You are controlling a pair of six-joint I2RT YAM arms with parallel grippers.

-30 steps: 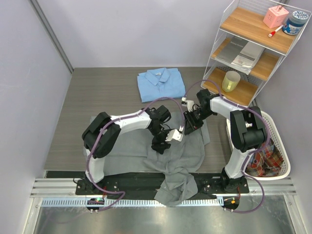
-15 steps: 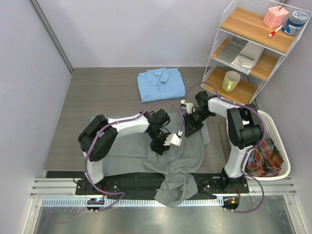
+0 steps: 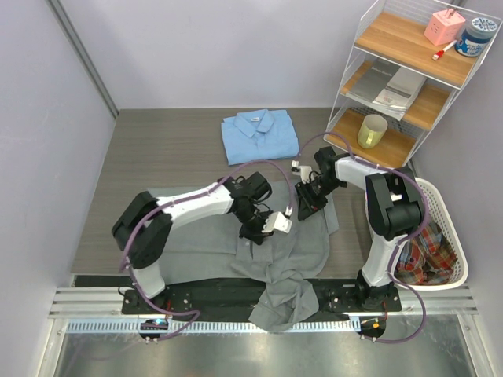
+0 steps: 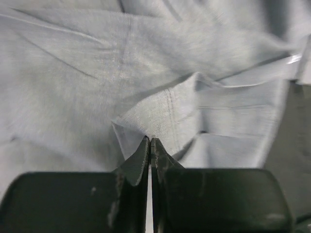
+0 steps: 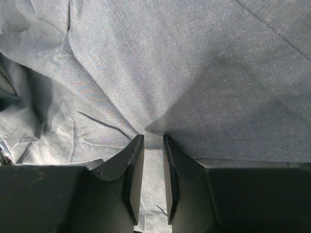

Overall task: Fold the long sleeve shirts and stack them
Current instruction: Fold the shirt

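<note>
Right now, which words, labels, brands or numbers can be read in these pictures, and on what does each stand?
No text can be read in any view.
On the jar: a printed label, too small to read.
On the booklet: cover print, too blurred to read.
On the grey shirt and the blue shirt: no label or print visible.

One camera overhead, two at the cloth.
The top view looks down from behind the arms (image 3: 196, 200) over the whole table (image 3: 157, 157); each wrist view peers past its own fingers (image 4: 133, 165), hard up against the grey shirt (image 3: 302, 251) all three share.
</note>
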